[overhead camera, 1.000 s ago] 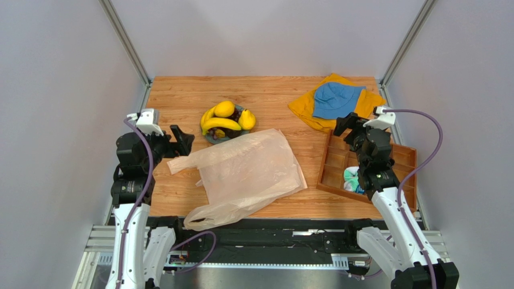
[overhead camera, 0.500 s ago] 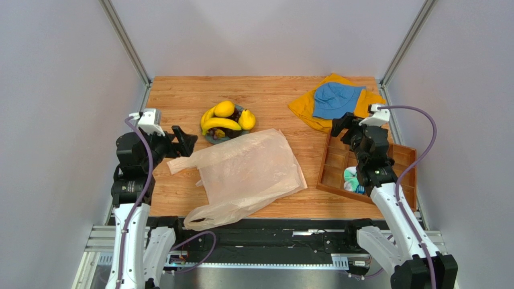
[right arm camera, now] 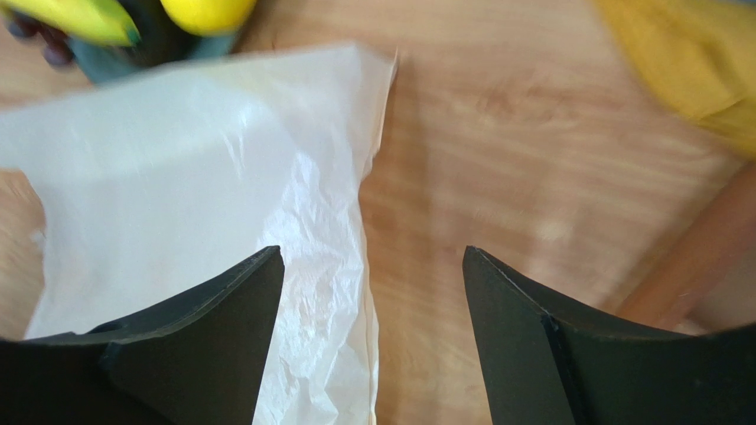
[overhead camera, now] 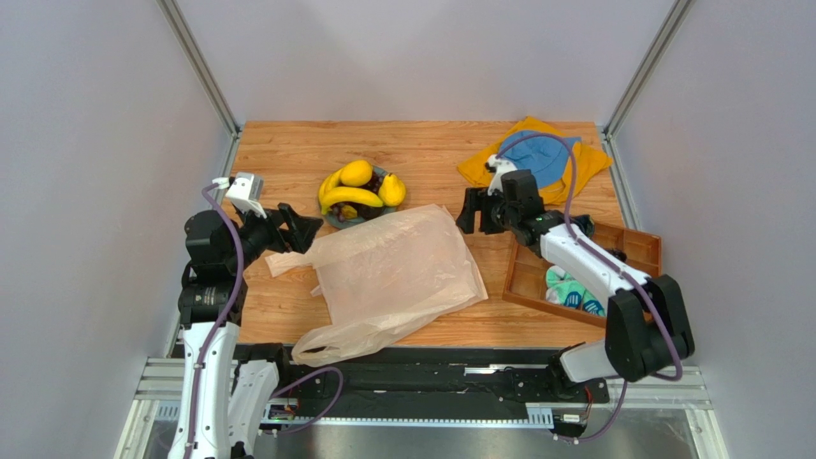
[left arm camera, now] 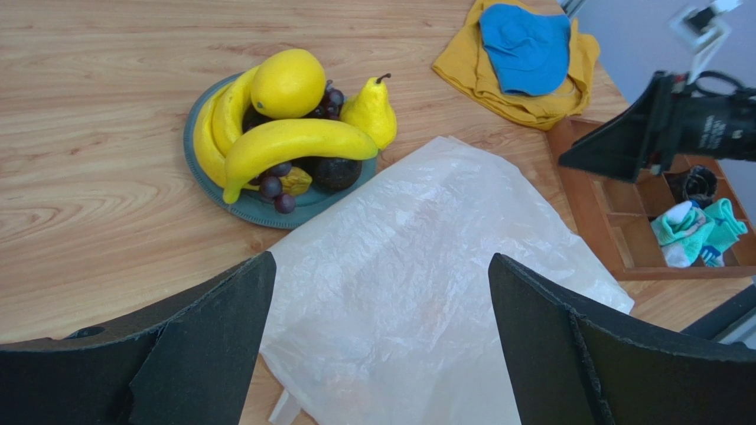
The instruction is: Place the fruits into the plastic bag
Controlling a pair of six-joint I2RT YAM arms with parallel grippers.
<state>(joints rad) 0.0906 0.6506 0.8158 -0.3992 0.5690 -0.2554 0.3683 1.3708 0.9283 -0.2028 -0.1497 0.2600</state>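
The plastic bag (overhead camera: pixel 393 277) lies flat and crinkled mid-table, handle loops to the left and near edge. It also shows in the left wrist view (left arm camera: pixel 426 266) and the right wrist view (right arm camera: pixel 177 159). The fruits sit on a grey-blue plate (left arm camera: pixel 200 173) just behind it: bananas (left arm camera: pixel 284 142), a round yellow fruit (left arm camera: pixel 286 81), a pear (left arm camera: pixel 373 111), grapes (left arm camera: pixel 275 188) and a dark fruit (left arm camera: pixel 335 173). My left gripper (overhead camera: pixel 297 228) is open and empty above the bag's left handle (left arm camera: pixel 381 266). My right gripper (overhead camera: pixel 469 212) is open and empty over the bag's far right edge (right arm camera: pixel 373 257).
A mustard yellow cloth (overhead camera: pixel 488 172) with a blue cloth (overhead camera: pixel 541 158) on it lies at the back right. A wooden compartment tray (overhead camera: pixel 536 273) holding a light green-white bundle (overhead camera: pixel 570 287) stands right of the bag. Grey walls enclose the table.
My right arm has swung left from above the wooden tray to the bag's far right corner. My left gripper has edged right toward the bag's handle. The bag and fruits have not moved.
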